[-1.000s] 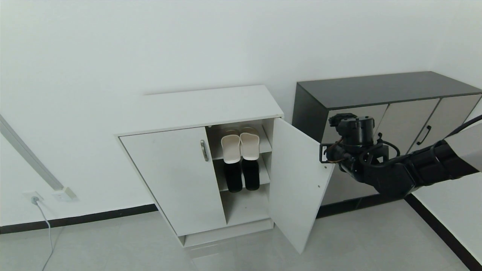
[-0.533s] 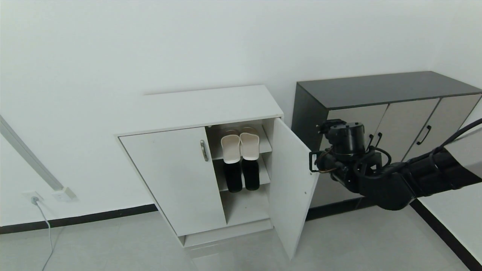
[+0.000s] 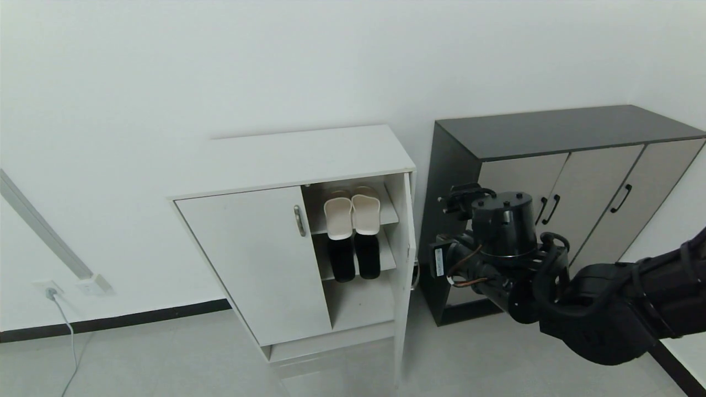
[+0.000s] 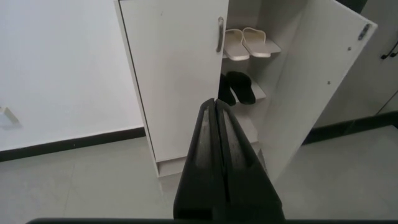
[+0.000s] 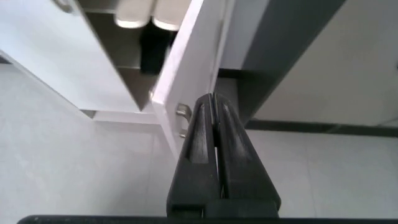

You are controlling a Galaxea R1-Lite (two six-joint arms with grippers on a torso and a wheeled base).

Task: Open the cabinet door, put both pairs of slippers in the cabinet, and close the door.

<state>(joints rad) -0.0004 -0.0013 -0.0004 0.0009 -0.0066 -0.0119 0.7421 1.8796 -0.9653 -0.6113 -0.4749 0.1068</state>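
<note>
Right gripper point(image 5: 214, 98) pressed together, beside handle point(image 5: 181, 118); door point(image 3: 406, 259) half open; white slippers point(image 3: 352, 215), black slippers point(image 3: 354, 256) shelved; judgement: push the outer face steadily until flush.

Holds left gripper point(image 4: 216, 103), fingers together, before white cabinet point(image 4: 174, 74); finds one door point(image 4: 317, 74) open, white slippers point(image 4: 252, 43) on a shelf, black slippers point(image 4: 238, 87) one shelf lower.

You get bright, even light across the white wall point(image 3: 220, 66). Soft shadow sits inside the cabinet point(image 3: 292, 157), and the glossy floor point(image 3: 165, 358) faintly mirrors its base.
</note>
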